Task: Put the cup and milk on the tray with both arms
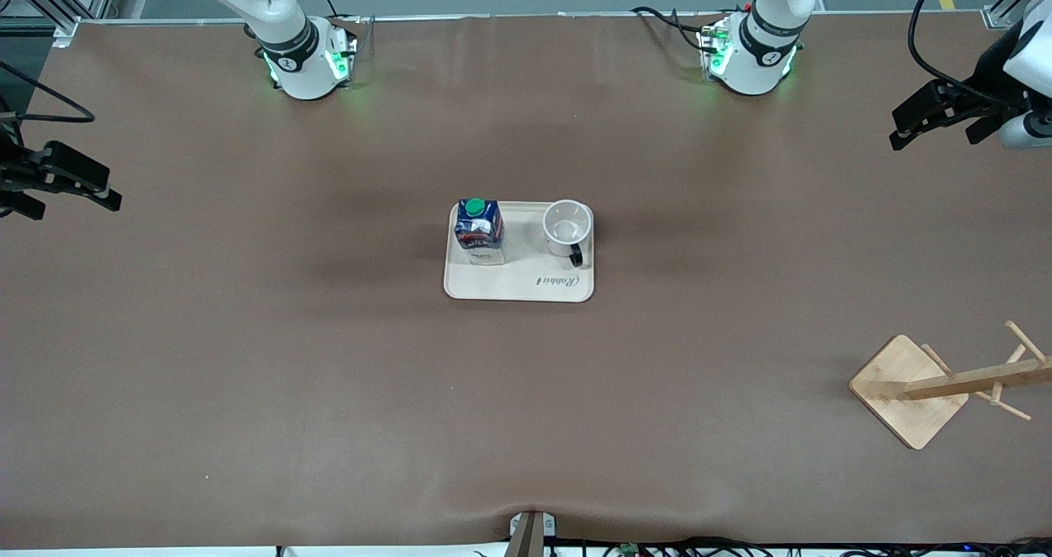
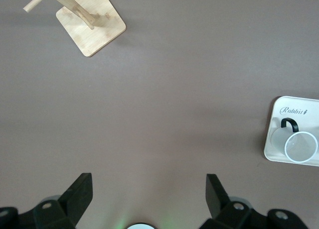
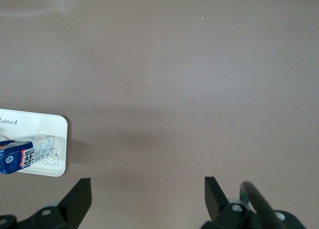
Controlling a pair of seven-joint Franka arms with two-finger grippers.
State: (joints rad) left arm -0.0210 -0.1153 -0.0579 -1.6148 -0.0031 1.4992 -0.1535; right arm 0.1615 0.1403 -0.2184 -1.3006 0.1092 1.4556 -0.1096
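The cream tray (image 1: 518, 286) lies at the middle of the table. The blue milk carton (image 1: 479, 230) with its green cap stands upright on the tray, toward the right arm's end. The white cup (image 1: 567, 227) stands upright on the tray beside it, black handle toward the front camera. The cup (image 2: 300, 146) and tray (image 2: 271, 147) show in the left wrist view; the milk (image 3: 15, 157) and tray (image 3: 61, 139) show in the right wrist view. My left gripper (image 1: 925, 121) is open and empty, raised at the left arm's end. My right gripper (image 1: 78, 183) is open and empty at the right arm's end.
A wooden rack with a square base (image 1: 908, 388) and pegs lies toward the left arm's end, nearer the front camera than the tray. It also shows in the left wrist view (image 2: 90, 21). Brown table surface lies all around the tray.
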